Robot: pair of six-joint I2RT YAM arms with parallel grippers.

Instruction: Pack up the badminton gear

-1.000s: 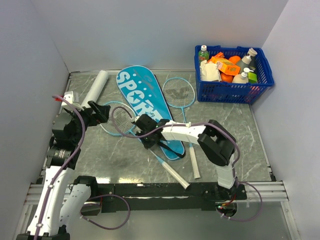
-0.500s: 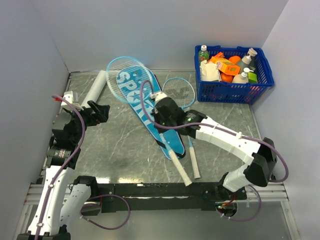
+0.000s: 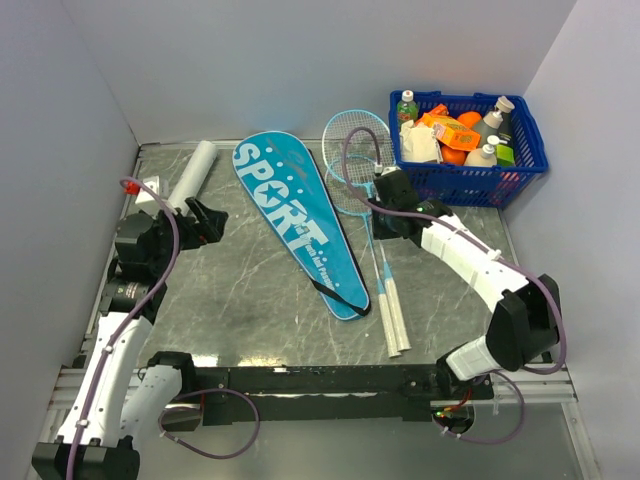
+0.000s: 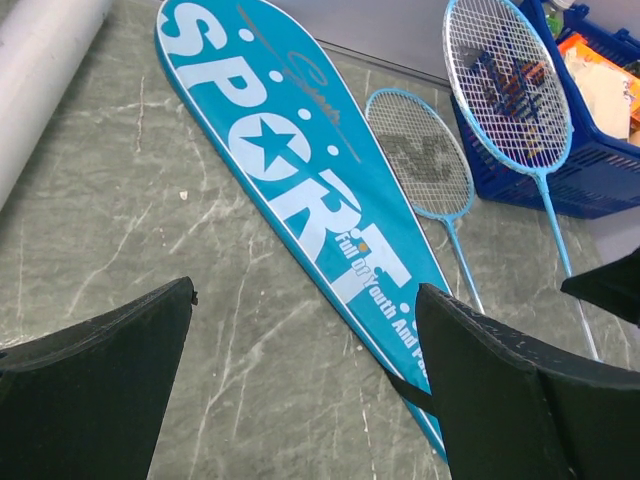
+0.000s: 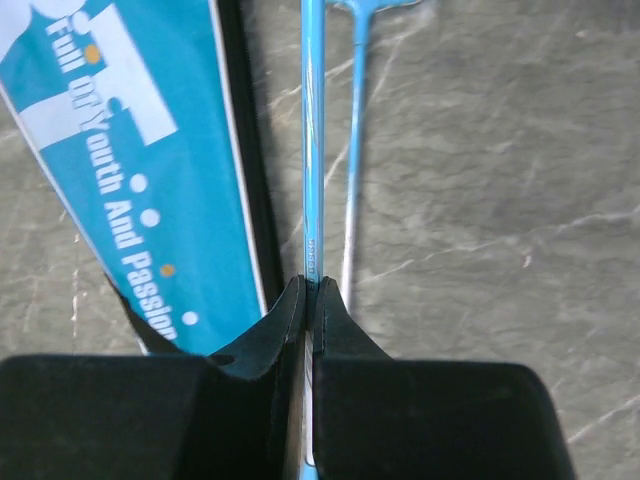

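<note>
Right gripper [image 5: 308, 300] clamped on a racket [image 4: 505, 80] shaft; left gripper [image 3: 207, 222] spread wide, holding nothing.

The held racket's head rises by the left corner of the basket [image 3: 470, 185], whether touching it I cannot tell. Its white handle lies beside that of the second racket [image 4: 420, 150], toward the near edge, and the second racket lies flat just right of the bag [image 3: 290, 215]. The bag lies diagonally mid-desk, wide end toward the back wall, with a white tube [image 3: 190, 175] to its left. A broad bare stretch of grey marbled desk [image 3: 230, 290] lies between the bag and the left arm. The right arm bends out near the right wall, its forearm reaching back-left. The left arm stands by the left wall, its gripper aimed at the bag. Plain pale walls close three sides.
</note>
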